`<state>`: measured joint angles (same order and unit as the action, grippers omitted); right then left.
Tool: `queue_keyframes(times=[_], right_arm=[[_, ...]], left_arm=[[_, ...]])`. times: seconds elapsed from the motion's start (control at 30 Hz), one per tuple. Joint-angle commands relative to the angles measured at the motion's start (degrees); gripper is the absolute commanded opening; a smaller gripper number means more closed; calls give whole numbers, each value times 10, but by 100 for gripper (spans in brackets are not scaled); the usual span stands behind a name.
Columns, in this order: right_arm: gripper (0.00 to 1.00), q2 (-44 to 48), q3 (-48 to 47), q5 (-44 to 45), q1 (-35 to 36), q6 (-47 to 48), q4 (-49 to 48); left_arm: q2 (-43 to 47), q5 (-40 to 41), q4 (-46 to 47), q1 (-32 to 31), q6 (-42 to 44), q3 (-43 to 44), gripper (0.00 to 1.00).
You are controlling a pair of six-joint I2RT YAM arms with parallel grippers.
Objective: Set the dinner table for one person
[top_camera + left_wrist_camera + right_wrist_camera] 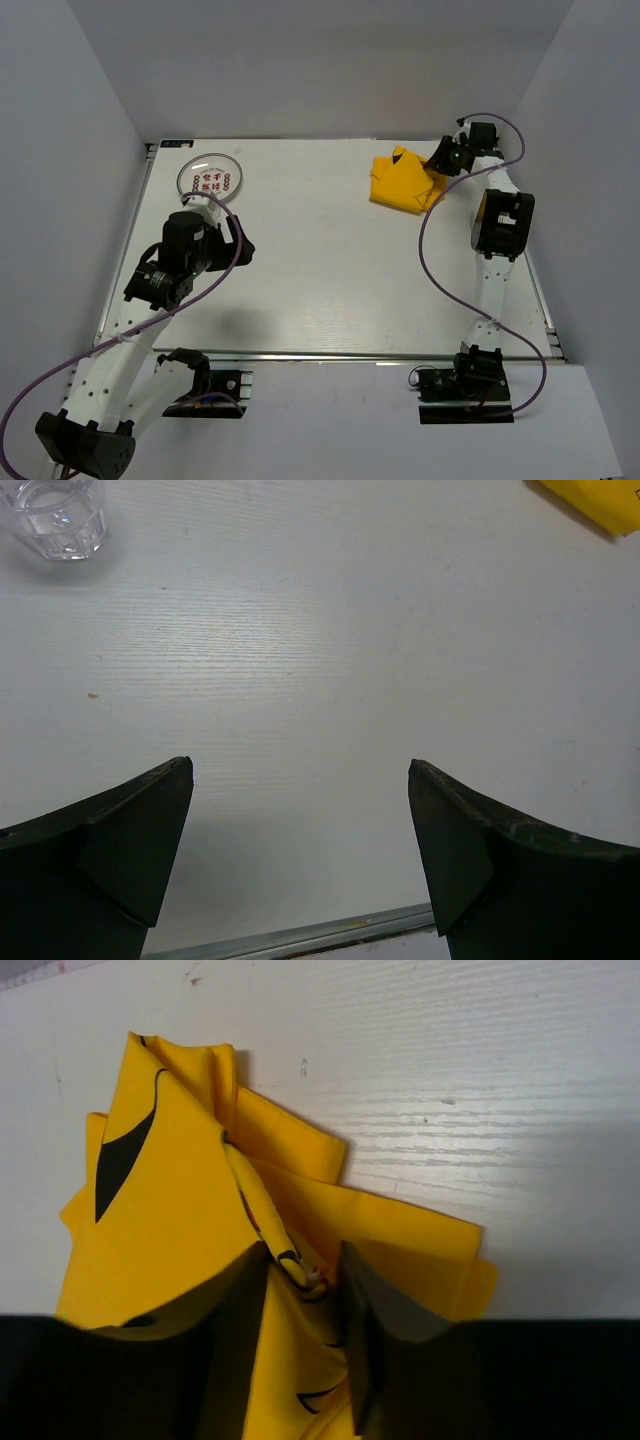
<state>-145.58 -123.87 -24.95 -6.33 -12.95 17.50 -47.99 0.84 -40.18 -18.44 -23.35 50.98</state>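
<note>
A large white dinner table (330,260) fills the scene. Its top is flat and rectangular, with faint plank grain and a metal rail along the edge. At its far right lies a yellow cloth (400,185) printed with black curves, bunched into soft folds. The right gripper (305,1260) has its dark fingers closing around a raised ridge of this cloth. At the far left sits a round dish (210,178), seemingly clear glass with red markings, though it is too small to be sure. A small faceted glass tumbler (58,515) stands upright on bare wood. The left gripper (300,770) hovers above the table, fingers spread wide, holding nothing.
</note>
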Motion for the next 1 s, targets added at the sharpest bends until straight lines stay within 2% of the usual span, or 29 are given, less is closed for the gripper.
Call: queue_keyframes(times=[0.0, 0.03, 0.07, 0.1, 0.13, 0.17, 0.37, 0.43, 0.47, 0.5, 0.67, 0.7, 0.73, 0.77, 0.8, 0.83, 0.87, 0.9, 0.93, 0.97], right_arm=[[35, 24, 2, -24, 2, -2, -37], [25, 29, 6, -25, 3, -1, -37], [25, 37, 13, -26, 4, 5, -40], [13, 55, 21, -30, 7, 10, -45], [10, 66, 29, -27, 9, 13, -49], [0, 80, 41, -27, 11, 19, -60], [0, 221, 152, -76, 39, 9, -90], [0, 267, 241, -107, 54, -7, -128], [0, 319, 276, -115, 59, -21, -166], [0, 346, 348, -129, 78, -29, -193], [0, 486, 531, -178, 127, -61, -271], [0, 506, 617, -175, 143, -86, -328], [0, 549, 663, -176, 161, -101, -367], [5, 567, 707, -183, 176, -118, -402], [13, 587, 791, -189, 183, -146, -464], [22, 629, 831, -193, 194, -158, -488], [37, 651, 868, -213, 206, -169, -517], [49, 699, 934, -224, 212, -184, -554], [80, 724, 961, -236, 224, -188, -564], [89, 750, 983, -245, 228, -191, -564]], left_arm=[[7, -8, 10, 3, 4, -4, 98], [6, -8, 10, 3, 4, -4, 98], [7, -8, 9, 3, 5, -4, 98], [6, -8, 9, 3, 4, -4, 98], [7, -8, 9, 3, 5, -4, 98], [8, -8, 10, 3, 4, -4, 98], [16, -8, 9, 3, 3, -4, 98], [18, -5, 9, 3, 3, -4, 98], [18, -4, 9, 3, 2, -4, 98], [18, -1, 9, 3, 2, -4, 98], [5, 10, 3, 3, -4, -1, 98], [4, 14, 2, 3, -4, 0, 98], [4, 14, 0, 3, -4, 0, 98], [2, 15, 0, 3, -6, 0, 98], [3, 19, -1, 3, -6, 1, 98], [3, 20, -2, 3, -6, 1, 98], [3, 21, -2, 3, -8, 1, 98], [3, 23, -3, 3, -8, 1, 98], [2, 26, -3, 3, -10, 2, 98], [0, 27, -4, 3, -11, 3, 98]])
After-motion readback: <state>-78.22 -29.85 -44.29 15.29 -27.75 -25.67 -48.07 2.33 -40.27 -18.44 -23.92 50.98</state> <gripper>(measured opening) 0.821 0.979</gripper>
